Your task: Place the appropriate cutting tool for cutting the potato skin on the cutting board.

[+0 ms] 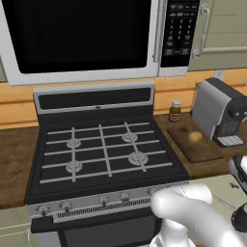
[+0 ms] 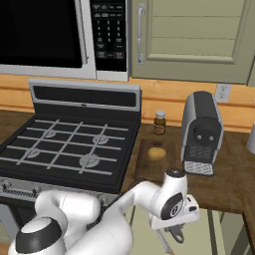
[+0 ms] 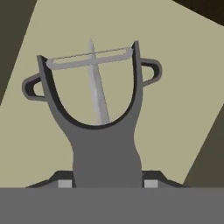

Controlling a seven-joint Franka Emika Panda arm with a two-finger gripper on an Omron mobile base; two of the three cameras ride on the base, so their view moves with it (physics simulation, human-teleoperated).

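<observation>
The arm is made of smooth, glossy white rounded segments, thick like tubes. At the joints there are dark round caps: one at about 7 o'clock in the right base view, and one black disc with a grey ring on the wrist. Under the wrist sits a flat white flange. The gripper has two small dark finger tips with pale square pads.
</observation>
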